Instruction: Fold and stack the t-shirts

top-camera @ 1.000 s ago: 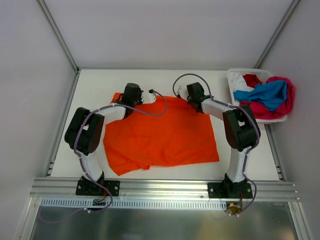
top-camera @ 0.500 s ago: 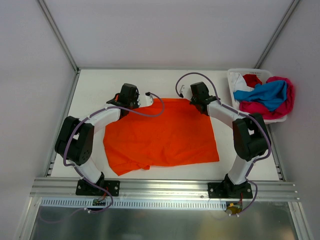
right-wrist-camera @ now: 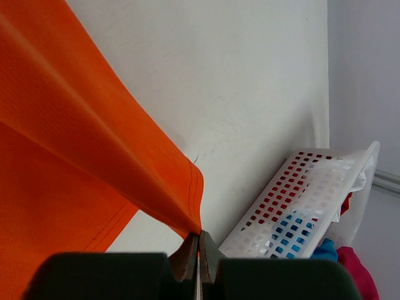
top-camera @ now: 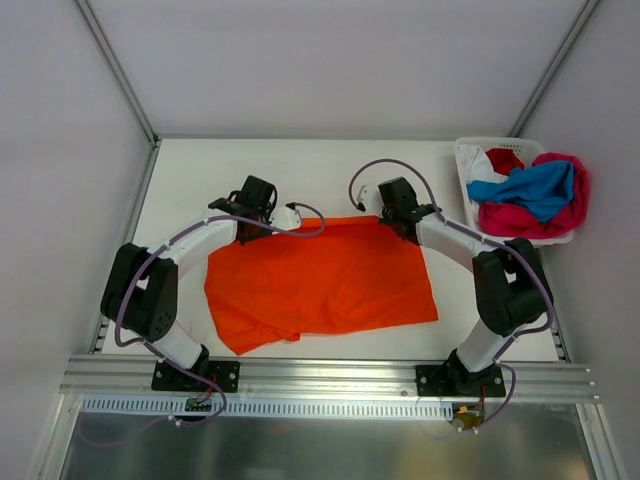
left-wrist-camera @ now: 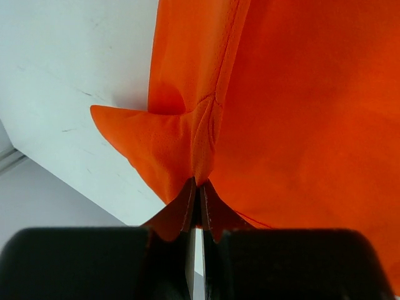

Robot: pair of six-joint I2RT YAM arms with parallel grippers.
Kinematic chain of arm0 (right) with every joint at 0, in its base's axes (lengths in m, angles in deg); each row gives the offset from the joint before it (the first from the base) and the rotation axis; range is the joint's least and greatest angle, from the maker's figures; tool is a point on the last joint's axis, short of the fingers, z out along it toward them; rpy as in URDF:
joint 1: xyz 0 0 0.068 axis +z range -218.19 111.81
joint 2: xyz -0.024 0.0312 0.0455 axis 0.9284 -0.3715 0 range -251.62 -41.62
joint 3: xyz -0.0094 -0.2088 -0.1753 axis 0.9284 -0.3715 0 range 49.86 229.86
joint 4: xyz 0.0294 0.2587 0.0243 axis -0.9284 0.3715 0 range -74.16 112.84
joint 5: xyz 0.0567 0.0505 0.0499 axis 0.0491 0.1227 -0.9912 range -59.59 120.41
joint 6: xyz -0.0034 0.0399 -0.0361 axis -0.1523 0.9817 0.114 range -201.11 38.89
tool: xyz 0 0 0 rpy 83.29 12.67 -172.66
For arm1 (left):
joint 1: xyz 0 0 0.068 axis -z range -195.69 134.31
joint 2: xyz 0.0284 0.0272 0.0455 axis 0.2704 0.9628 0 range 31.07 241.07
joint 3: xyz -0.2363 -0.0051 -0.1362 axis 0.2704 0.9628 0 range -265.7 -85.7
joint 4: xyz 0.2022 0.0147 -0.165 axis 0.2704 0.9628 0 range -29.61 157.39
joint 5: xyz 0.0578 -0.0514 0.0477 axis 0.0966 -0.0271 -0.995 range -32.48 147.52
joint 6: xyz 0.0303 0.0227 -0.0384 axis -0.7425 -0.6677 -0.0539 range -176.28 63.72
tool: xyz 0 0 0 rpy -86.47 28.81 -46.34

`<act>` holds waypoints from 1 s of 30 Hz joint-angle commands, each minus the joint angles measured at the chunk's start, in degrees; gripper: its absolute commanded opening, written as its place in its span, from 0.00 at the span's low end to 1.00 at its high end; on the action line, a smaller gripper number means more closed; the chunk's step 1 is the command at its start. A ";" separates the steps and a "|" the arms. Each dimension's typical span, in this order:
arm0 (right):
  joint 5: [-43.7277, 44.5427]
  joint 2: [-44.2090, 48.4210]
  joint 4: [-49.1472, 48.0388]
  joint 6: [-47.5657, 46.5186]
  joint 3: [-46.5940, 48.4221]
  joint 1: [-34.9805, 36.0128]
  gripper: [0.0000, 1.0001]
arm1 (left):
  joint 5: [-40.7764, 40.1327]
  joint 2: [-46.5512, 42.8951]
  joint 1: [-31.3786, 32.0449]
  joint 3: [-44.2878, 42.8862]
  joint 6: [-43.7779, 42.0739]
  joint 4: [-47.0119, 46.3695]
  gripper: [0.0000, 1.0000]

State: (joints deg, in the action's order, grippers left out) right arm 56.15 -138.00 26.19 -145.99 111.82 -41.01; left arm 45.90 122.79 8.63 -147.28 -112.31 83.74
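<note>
The orange t-shirt (top-camera: 320,285) lies spread on the white surface (top-camera: 190,170), each far corner pinched: left end effector (left-wrist-camera: 198,189) clenched at a seam, right end effector (right-wrist-camera: 199,239) on the stitched hem. It is thin, limp knit, likely light and prone to sag, so hemmed corners suit gripping. The perforated basket (top-camera: 466,160) holds other t-shirts (top-camera: 535,190).

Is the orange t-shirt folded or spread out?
Spread, not folded: the orange t-shirt lies open on the table, far corners pinched by the left gripper and right gripper.
</note>
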 commanded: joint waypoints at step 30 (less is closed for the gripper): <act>7.31 2.24 1.33 -0.51 -5.17 -0.81 0.00 | 5.64 -11.39 4.95 -2.23 12.17 27.27 0.00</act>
State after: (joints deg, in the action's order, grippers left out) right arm 59.66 -138.00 25.12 -146.69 107.88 -40.62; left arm 53.75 111.47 13.63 -150.86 -101.67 105.36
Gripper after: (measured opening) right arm 0.009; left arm 0.011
